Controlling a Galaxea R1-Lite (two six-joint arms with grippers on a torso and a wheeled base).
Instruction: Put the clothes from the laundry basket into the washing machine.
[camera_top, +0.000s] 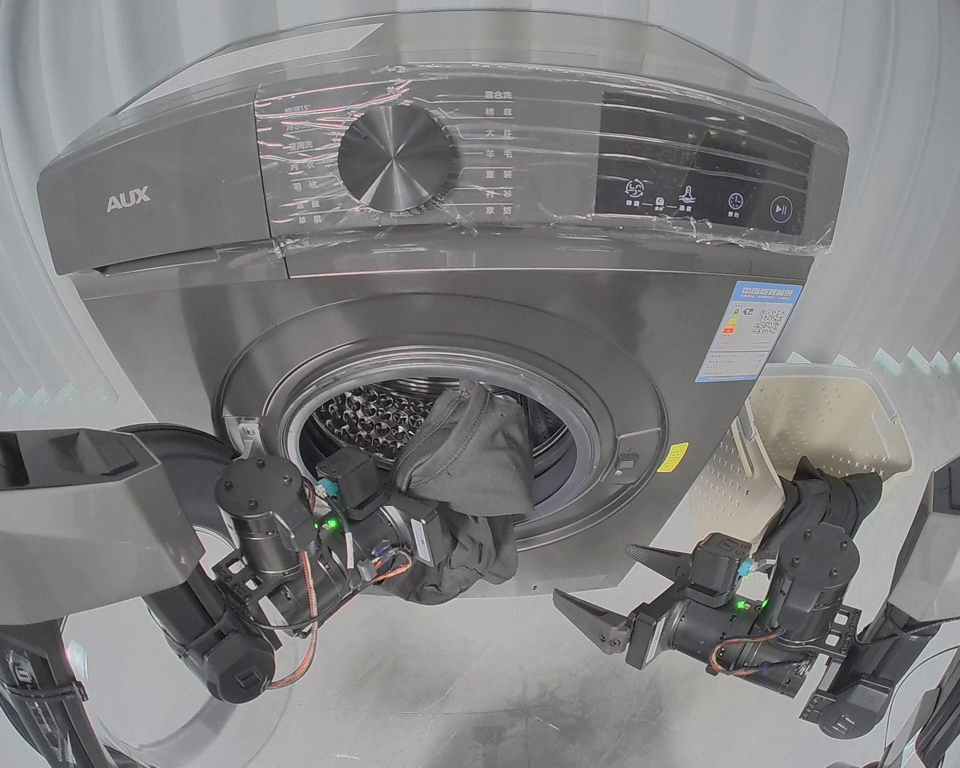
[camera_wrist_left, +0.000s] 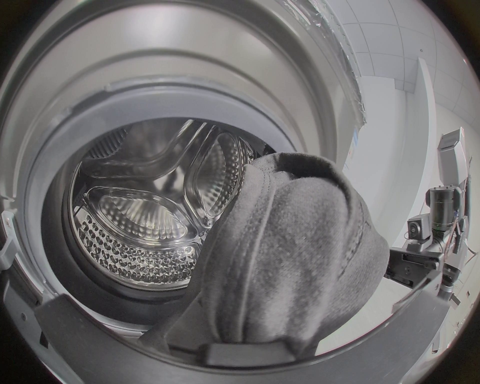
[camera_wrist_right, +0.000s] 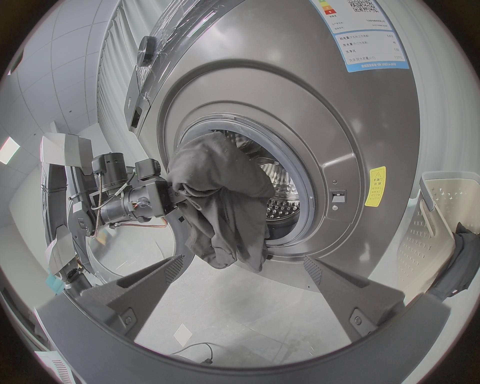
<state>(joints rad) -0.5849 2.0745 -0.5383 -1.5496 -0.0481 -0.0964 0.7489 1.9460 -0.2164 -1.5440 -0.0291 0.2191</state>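
The washing machine (camera_top: 520, 300) stands with its round opening uncovered and its steel drum (camera_wrist_left: 140, 215) bare inside. My left gripper (camera_top: 450, 515) is at the mouth of the opening, shut on a dark grey garment (camera_top: 470, 460). The cloth drapes over the fingers and hangs down past the door seal (camera_wrist_right: 220, 200); in the left wrist view the garment (camera_wrist_left: 295, 250) hides most of the gripper (camera_wrist_left: 235, 345). My right gripper (camera_top: 597, 577) is open and holds nothing, low in front of the machine, right of the opening; its fingers (camera_wrist_right: 150, 285) are spread wide.
A cream laundry basket (camera_top: 830, 420) stands against the machine's right side, with another dark garment (camera_top: 830, 500) hanging over its near rim. The machine's door (camera_top: 185, 455) is swung open to the left, behind my left arm. The floor before the machine is bare.
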